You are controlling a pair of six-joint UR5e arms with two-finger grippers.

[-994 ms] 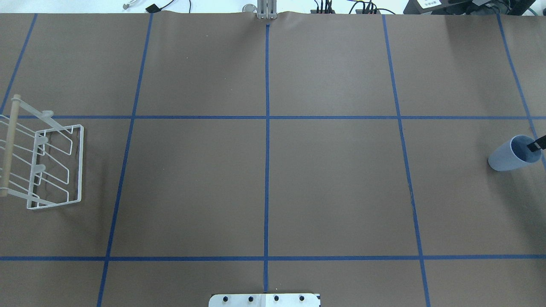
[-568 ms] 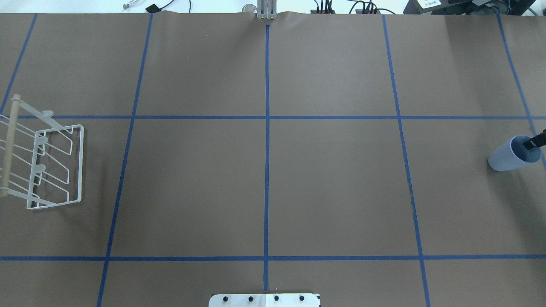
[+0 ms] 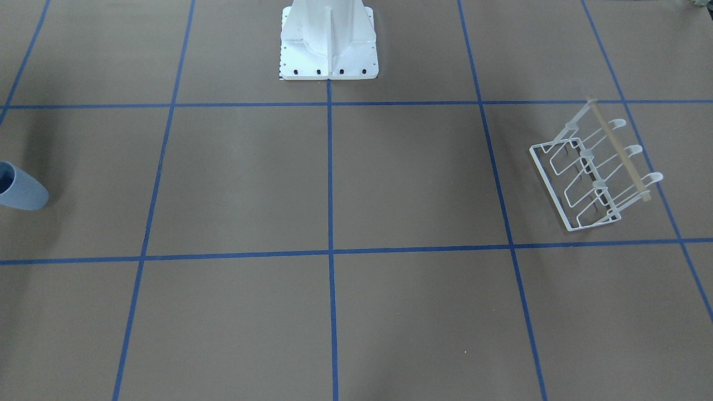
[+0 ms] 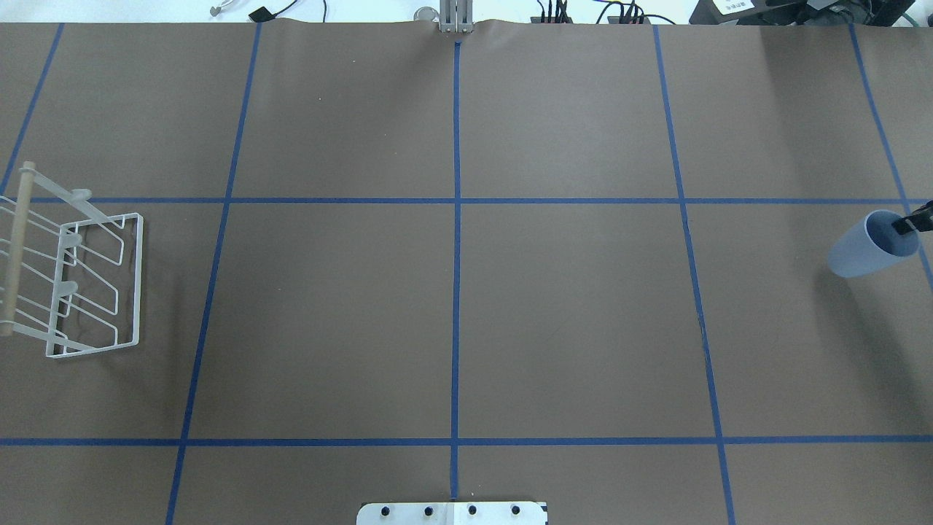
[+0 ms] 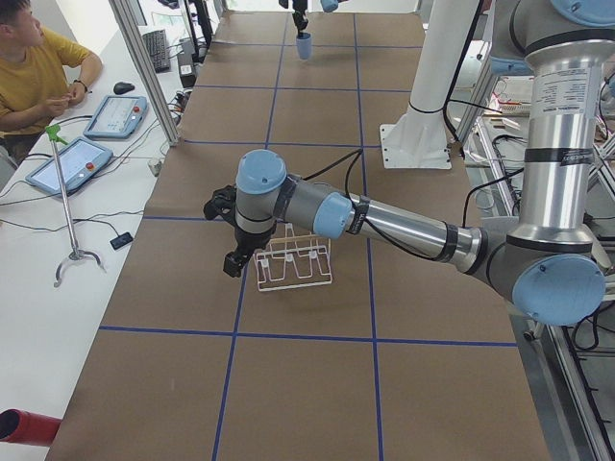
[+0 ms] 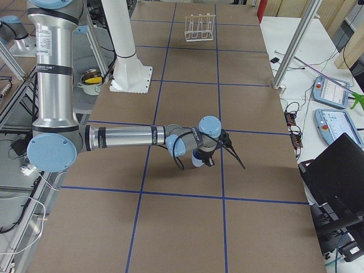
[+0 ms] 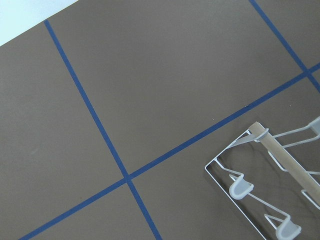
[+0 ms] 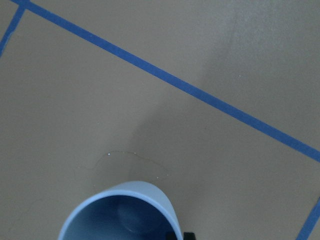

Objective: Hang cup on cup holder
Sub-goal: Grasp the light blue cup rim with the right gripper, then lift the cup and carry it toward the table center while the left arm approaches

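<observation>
The pale blue cup (image 4: 867, 248) is at the table's far right, upright, with a shadow beneath it; it also shows in the front view (image 3: 22, 194) and the right wrist view (image 8: 120, 210). My right gripper (image 4: 915, 222) grips its rim, with one black finger inside the mouth. The white wire cup holder (image 4: 95, 284) stands at the far left, and also shows in the front view (image 3: 593, 178) and the left wrist view (image 7: 270, 195). My left gripper (image 5: 233, 259) hovers beside the holder. I cannot tell whether it is open.
The robot's white base plate (image 4: 452, 512) sits at the table's near middle edge. Blue tape lines grid the brown cover. An operator (image 5: 38, 67) with teach pendants sits past the far edge. A laptop (image 6: 341, 170) is off the right end.
The cup and the right gripper's finger in its rim have shifted upward in the overhead view, and the cup has risen off its shadow. The cup holder has not moved.
</observation>
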